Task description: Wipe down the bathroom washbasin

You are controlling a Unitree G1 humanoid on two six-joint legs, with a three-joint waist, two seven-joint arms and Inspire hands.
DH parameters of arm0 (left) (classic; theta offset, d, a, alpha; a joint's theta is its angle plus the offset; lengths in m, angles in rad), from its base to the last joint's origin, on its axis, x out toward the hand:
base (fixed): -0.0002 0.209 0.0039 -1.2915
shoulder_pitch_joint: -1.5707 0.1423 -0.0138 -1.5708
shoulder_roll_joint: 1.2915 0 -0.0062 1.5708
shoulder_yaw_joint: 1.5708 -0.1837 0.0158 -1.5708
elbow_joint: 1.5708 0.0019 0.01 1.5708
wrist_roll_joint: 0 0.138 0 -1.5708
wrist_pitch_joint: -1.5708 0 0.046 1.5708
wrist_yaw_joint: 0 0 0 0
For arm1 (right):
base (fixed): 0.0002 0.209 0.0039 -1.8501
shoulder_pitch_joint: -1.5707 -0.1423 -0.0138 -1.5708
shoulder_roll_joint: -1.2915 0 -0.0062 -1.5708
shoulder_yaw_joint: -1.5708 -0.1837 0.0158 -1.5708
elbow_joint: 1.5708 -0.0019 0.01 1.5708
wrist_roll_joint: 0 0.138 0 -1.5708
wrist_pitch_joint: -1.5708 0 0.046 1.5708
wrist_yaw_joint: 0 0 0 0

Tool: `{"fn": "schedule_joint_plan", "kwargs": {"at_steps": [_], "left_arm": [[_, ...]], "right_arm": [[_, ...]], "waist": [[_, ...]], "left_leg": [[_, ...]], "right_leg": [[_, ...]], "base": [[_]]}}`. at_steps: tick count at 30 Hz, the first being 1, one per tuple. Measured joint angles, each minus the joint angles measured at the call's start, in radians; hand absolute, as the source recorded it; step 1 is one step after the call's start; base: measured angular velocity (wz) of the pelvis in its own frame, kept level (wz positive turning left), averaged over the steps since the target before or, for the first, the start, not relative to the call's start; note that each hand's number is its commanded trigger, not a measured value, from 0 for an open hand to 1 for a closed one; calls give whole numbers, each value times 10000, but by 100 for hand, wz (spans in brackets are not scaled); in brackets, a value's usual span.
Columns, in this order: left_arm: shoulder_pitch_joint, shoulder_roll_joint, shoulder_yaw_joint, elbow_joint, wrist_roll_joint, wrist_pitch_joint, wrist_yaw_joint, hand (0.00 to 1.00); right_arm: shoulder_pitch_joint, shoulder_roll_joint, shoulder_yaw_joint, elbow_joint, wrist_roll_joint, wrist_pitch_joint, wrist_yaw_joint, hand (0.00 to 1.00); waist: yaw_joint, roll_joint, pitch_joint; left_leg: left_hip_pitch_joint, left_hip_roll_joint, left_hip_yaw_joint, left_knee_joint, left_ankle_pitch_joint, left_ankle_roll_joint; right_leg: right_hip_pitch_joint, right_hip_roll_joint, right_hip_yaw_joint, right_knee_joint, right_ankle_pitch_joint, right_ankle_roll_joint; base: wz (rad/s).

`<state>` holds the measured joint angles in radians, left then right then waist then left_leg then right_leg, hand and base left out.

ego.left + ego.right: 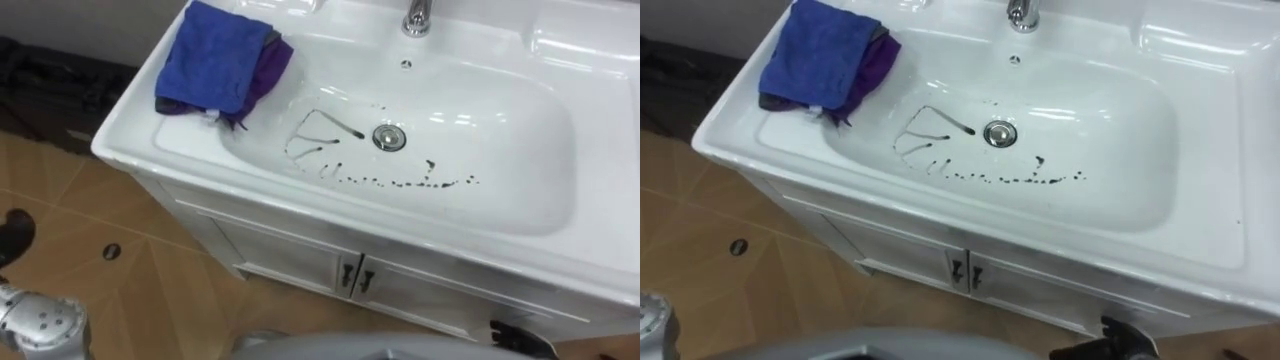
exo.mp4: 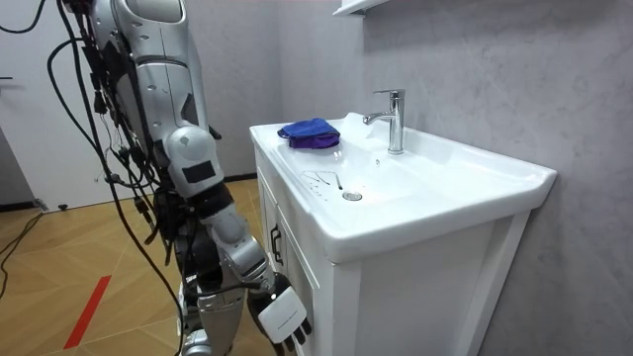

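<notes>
Right hand [image 2: 286, 314] low by cabinet [image 1: 300, 255], 5 o'clock, fingers hanging loose, empty. Blue cloth [image 1: 215, 60] on basin [image 1: 520, 210] rim, 11 o'clock. Dark marks [image 1: 400, 181] at drain's [image 1: 389, 137] 6 o'clock.

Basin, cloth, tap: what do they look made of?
Basin: white and glossy, probably glazed ceramic; sharp light reflections on smooth moulded curves.
Cloth: soft napped fabric, possibly microfibre; matte blue, fuzzy surface, lying over a purple layer.
Tap: polished metal, chrome-like; mirror-bright highlights. Solid or plated can't be told.
</notes>
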<state>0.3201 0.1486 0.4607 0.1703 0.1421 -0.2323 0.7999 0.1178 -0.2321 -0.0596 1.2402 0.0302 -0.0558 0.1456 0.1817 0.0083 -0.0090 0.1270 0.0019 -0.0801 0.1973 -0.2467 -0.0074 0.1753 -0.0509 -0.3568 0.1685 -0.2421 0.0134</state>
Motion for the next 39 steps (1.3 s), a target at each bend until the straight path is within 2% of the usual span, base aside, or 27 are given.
{"fn": "schedule_joint_plan", "kwargs": {"at_steps": [4, 7, 12, 15, 17, 20, 28, 32, 35, 39], "left_arm": [[-1, 89, 95, -943, 8, -154, 260, 0], [-53, 340, 99, -1105, 30, -266, 397, 0], [-120, 552, 236, -1522, 309, -411, 606, 0], [-163, 675, 266, -1538, 550, -414, 681, 0], [-168, 675, 254, -1599, 893, -413, 678, 0], [-169, 677, 220, -1606, 1359, -410, 677, 0], [-270, 680, -1151, -1634, 1871, -372, 529, 0], [-439, 683, -1748, -1634, 2245, -371, 225, 0], [-484, 683, -1922, -1624, 2600, -368, -55, 0], [-491, 681, -1952, -1578, 3266, -335, -401, 0]], "right_arm": [[37, -3, -7, 0, 6, -6, -6, 0], [53, 13, 23, 18, 6, -173, -2, 0], [9, 10, 17, 150, 4, -375, -12, 0], [4, 10, 17, 216, -16, -393, -9, 0], [13, 9, 19, 356, -34, -389, 1, 0], [8, -9, 28, 396, -30, -373, 33, 0], [-155, -14, 377, 429, 112, -389, 73, 0], [-195, -13, 391, 414, 96, -388, 104, 0], [-202, -13, 379, 382, 75, -388, 227, 0], [-195, -12, 377, 346, 68, -382, 528, 0]], "waist": [[97, -19, 25], [117, 33, 27], [74, 132, 42], [-113, 209, 46], [-243, 237, 95], [-446, 257, 120], [-955, 241, 109], [-1000, 202, 118], [-1193, 157, 114], [-1226, 53, 113]], "left_leg": [[13, -4, 44, 4, 0, 0], [8, -4, 1, 11, 0, 0], [3, -10, 2, 18, 0, 0], [-99, -20, -45, 31, 0, 0], [-138, -19, -32, 33, 0, -1], [-126, -12, -2, 29, 0, -1], [-79, -5, -7, -6, 0, -1], [25, 0, 118, -34, 0, 0], [55, 7, 192, -88, 0, 0], [96, 12, 242, -91, 0, 0]], "right_leg": [[-22, -3, 81, -1, 0, 0], [-22, 2, 91, -1, 0, -1], [-47, -1, 125, 6, 1, -2], [-126, -11, 68, 24, 1, -2], [-169, -11, 72, 40, 2, -1], [-181, 0, 130, 27, 2, -1], [-182, 27, 377, -11, 4, -4], [-181, 34, 555, -5, 5, -3], [-190, 38, 588, -7, 5, -3], [-200, 55, 793, -20, 7, -3]], "base": [[-4], [-2], [0], [3], [0], [-4], [-6], [-15], [-4], [-11]]}}
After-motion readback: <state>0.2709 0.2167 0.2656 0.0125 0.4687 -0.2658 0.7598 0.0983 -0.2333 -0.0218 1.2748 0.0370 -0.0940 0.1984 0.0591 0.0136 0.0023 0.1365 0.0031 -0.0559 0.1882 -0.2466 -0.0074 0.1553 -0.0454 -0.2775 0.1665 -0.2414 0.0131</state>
